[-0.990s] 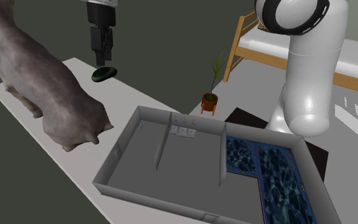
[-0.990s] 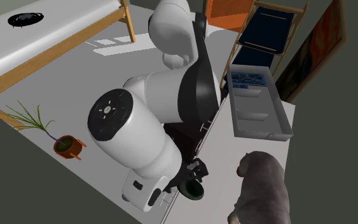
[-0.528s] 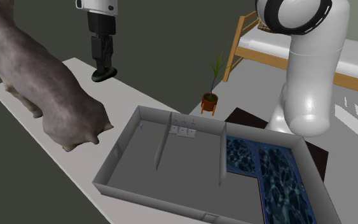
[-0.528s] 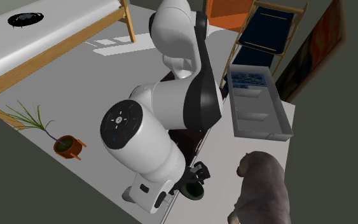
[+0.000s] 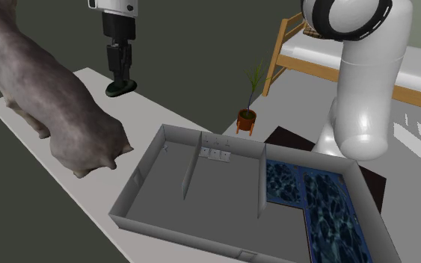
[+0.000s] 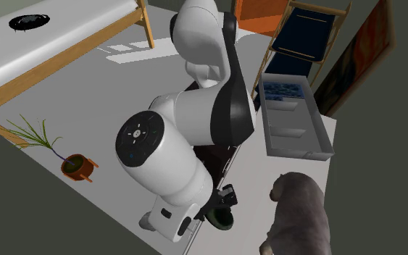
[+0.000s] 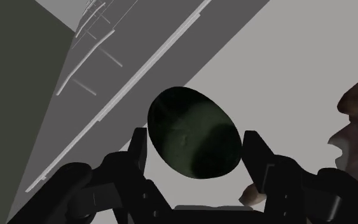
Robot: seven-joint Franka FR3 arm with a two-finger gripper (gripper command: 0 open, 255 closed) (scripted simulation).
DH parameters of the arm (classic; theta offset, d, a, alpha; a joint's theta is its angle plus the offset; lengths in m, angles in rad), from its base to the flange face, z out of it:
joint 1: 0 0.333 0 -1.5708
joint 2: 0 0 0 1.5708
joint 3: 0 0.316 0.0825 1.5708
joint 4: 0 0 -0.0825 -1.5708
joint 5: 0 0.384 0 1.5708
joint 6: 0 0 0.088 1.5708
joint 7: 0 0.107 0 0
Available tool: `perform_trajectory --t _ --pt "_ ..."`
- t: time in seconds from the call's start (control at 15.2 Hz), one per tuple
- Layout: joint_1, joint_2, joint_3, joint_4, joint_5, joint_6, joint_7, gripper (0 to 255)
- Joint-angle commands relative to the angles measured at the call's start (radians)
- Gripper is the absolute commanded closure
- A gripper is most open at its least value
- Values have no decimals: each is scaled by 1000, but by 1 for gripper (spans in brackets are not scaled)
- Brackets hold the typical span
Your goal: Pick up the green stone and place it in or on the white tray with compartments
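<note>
Toward the upper left of the shoulder view, the end effector (image 5: 120, 81) stands upright over the worktop (image 5: 156, 116), close to its far edge. Its fingers are closed on the dark green stone (image 5: 123, 88), low at the surface. A grey cat figure (image 5: 48, 104) takes up the left, its head near the white tray with compartments (image 5: 136, 196) at centre and lower right. Bare worktop lies open between stone and tray. A potted plant (image 5: 247, 113) and a bed (image 5: 294, 52) stand beyond.

At the middle of the second exterior view the arm (image 6: 195, 123) looms large. The stone lies at bottom centre, the cat to its right, and the tray well apart at upper right.

Seen from the wrist view, both fingers (image 7: 139, 149) press the stone's sides, and the cat's edge shows close beside one finger.
</note>
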Motion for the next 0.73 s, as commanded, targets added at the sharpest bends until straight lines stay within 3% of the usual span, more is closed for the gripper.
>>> perform_trajectory --t 0.0,0.33,0.66 --pt "-2 2 -3 -5 -4 1 0 255" --pt "-1 -2 -2 -13 -3 4 -1 255" --pt "-1 17 -2 70 -9 -57 17 255"
